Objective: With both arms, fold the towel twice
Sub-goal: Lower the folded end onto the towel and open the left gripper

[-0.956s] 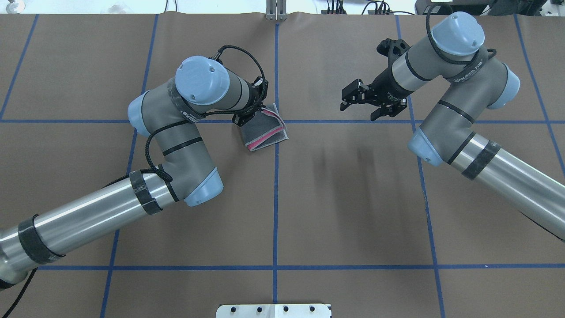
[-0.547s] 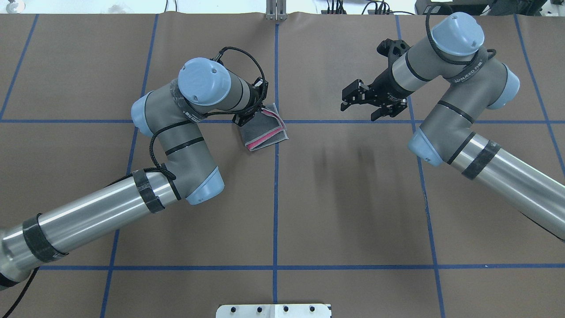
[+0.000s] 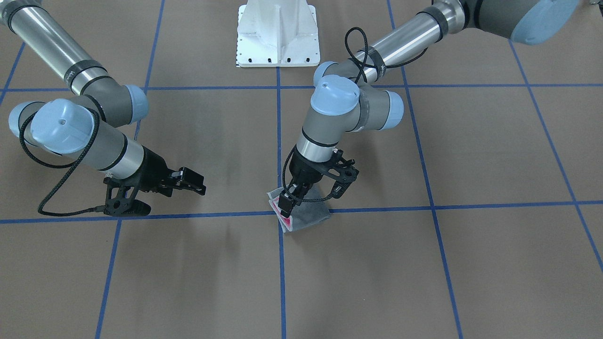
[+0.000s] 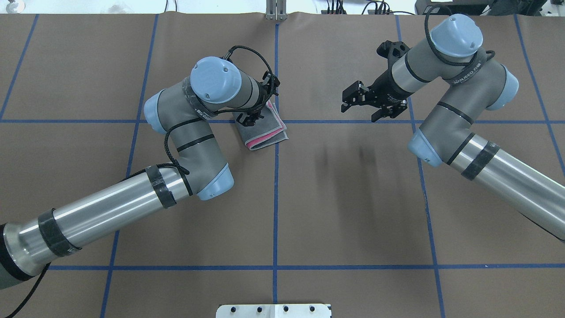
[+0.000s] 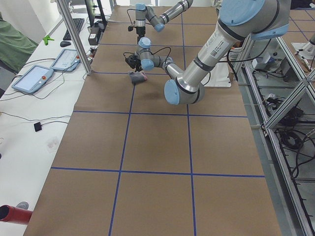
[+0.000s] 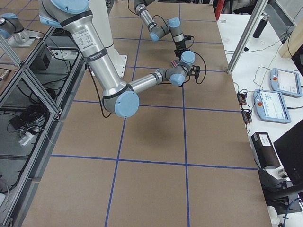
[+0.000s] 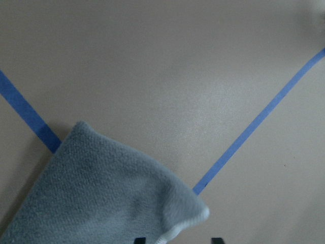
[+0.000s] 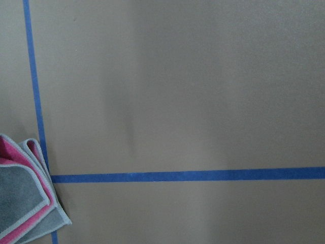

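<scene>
Two grippers here: the left gripper sits right on the folded towel, jaws opening, near the bench's blue tape crossing. The right gripper hangs well off to the right, jaws apart, holding nothing.

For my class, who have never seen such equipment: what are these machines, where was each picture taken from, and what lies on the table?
Two silver-grey tubular robot arms with blue joint caps work at a brown table marked with blue tape lines. Four pictures come from fixed cameras: overhead, facing the robot, and one at each table end. Two come from cameras on the wrists. A small folded terry towel, grey outside with pink layers showing, lies near the middle. The left tool is down at the towel; its jaws are opening. The right tool hovers open, apart and empty.
</scene>
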Controlling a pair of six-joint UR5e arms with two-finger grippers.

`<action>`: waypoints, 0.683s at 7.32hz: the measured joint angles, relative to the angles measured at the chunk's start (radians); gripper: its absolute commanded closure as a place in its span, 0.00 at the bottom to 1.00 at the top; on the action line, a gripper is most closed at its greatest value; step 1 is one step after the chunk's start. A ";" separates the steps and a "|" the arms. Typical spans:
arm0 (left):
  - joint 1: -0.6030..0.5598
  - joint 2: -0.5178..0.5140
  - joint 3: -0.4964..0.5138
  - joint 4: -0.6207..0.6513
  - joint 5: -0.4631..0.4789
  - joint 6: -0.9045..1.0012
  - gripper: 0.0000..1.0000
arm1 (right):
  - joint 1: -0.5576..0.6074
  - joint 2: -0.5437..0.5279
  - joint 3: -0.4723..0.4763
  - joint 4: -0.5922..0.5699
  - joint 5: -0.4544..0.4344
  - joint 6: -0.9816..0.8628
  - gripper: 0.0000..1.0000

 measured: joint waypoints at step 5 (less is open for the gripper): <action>-0.015 -0.010 0.088 -0.088 0.044 0.005 0.00 | 0.000 -0.001 -0.005 0.000 0.000 -0.001 0.00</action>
